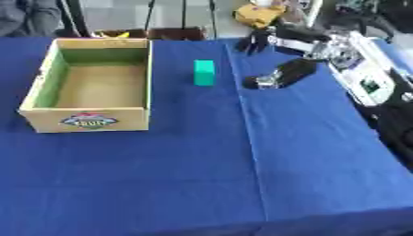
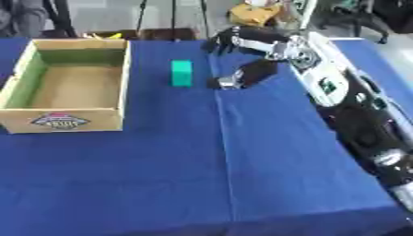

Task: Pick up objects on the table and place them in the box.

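Green block [image 1: 204, 73] is being stood with long axis vertical, right of box [image 1: 90, 83]; right hand [image 2: 242, 73] is being hovered just right, fingers' state unclear.

- Probably a lab or demo space, though the background is blurred.
- A table [image 1: 242, 184] draped in blue cloth.
- Bare pale floor beyond, with dark stand legs [image 1: 149, 14] and cluttered equipment [image 1: 260, 14].

green block [image 1: 204, 73]: upright on blue cloth, right of box | cardboard box [image 1: 89, 119]: open, green-lined inside
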Available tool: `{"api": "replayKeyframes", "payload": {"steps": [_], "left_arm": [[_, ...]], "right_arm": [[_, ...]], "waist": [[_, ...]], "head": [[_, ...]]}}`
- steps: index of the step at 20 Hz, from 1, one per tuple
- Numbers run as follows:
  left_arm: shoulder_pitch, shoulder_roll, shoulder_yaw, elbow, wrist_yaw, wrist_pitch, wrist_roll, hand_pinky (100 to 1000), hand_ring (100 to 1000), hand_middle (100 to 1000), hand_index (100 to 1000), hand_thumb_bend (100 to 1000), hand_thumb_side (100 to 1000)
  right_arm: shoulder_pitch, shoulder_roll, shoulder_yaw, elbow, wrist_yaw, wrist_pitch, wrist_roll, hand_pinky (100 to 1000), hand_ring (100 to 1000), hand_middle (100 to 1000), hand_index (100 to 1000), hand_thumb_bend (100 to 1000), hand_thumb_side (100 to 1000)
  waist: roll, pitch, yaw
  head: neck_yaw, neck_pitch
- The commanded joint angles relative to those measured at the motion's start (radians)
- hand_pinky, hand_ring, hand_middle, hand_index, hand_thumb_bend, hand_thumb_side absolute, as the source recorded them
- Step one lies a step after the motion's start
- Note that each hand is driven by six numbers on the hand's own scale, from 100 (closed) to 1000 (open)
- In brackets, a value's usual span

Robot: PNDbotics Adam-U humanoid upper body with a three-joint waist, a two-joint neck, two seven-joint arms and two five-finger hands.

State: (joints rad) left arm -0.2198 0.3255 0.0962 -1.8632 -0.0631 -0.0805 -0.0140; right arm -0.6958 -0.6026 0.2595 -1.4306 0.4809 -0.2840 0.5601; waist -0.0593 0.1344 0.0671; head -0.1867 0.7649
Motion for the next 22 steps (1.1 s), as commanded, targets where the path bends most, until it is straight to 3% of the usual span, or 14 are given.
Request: {"api": "replayKeyframes", "payload": {"steps": [1, 11, 15, 22], "left_arm": [[-0.011, 0.012, 0.008, -0.019, 0.001, 0.000, -0.002, 403, 328, 432, 573, 667, 744], [-0.013, 0.010, 0.002, -0.019, 0.003, -0.002, -0.009, 403, 328, 432, 573, 665, 746], [-0.019, 0.005, -0.006, -0.020, 0.007, -0.004, -0.017, 404, 328, 433, 573, 664, 747], [-0.045, -0.002, -0.022, -0.028, 0.019, -0.009, -0.032, 404, 328, 433, 574, 665, 745]], "right_arm": [[-0.028, -0.015, -0.011, 0.000, 0.010, -0.002, -0.003, 771, 788, 805, 937, 445, 750], [-0.098, 0.018, -0.011, 0.090, 0.056, -0.015, -0.006, 773, 789, 808, 936, 451, 748], [-0.152, 0.064, -0.035, 0.198, 0.116, -0.019, -0.021, 774, 788, 806, 935, 439, 744], [-0.222, 0.135, -0.125, 0.433, 0.244, -0.006, -0.088, 781, 792, 807, 938, 411, 755]], "waist": [[0.003, -0.011, 0.000], [0.006, -0.007, 0.017], [0.011, -0.003, 0.041], [0.016, 0.017, 0.121]], "head": [[-0.003, 0.005], [-0.012, 0.005], [-0.022, 0.005], [-0.066, 0.005]]}}
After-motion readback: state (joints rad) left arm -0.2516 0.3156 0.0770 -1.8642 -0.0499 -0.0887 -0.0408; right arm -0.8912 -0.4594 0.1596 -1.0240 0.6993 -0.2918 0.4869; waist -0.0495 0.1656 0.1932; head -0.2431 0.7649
